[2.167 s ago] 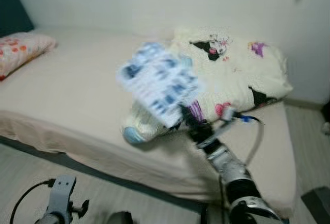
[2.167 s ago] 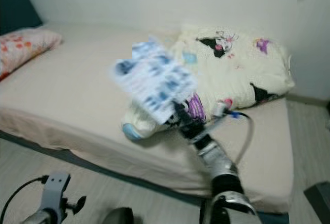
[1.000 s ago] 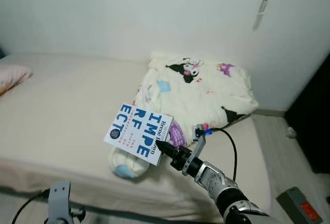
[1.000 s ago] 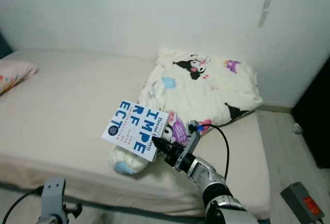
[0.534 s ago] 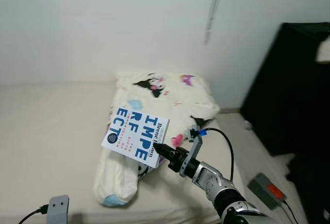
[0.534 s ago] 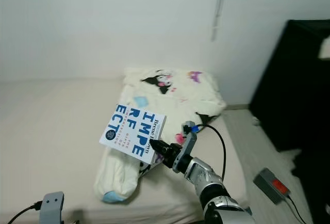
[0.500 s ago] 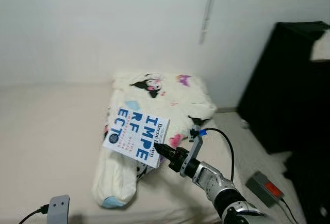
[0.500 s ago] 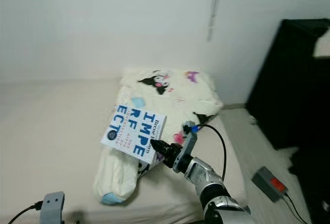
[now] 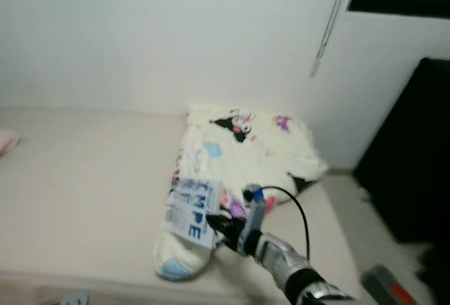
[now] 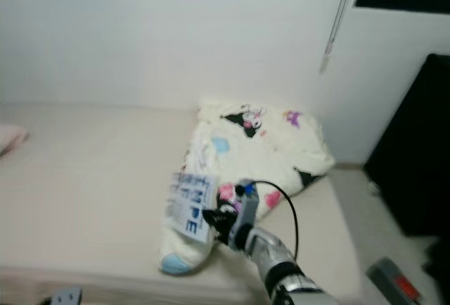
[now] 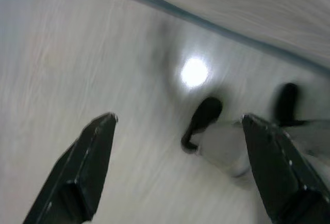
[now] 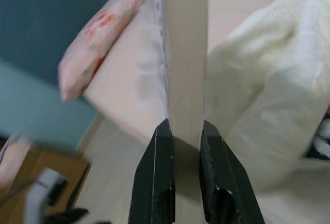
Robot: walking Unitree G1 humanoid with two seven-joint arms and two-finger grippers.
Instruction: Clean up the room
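The right tool point(image 12: 183, 139) is clamped on the edge of a white paperback book with blue lettering point(image 9: 191, 210), carried clear above the cream bed point(image 9: 84, 178) beside the cartoon-print blanket point(image 9: 246, 143), presumably for putting away; the left tool point(image 11: 178, 170) hangs spread over the floor.

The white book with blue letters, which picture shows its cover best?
The left eye view: there the white book with blue letters faces the camera, though blurred, held by the right gripper over the cream bed. The right eye view shows it much the same. The right wrist view shows its page edge clamped between the black fingers.
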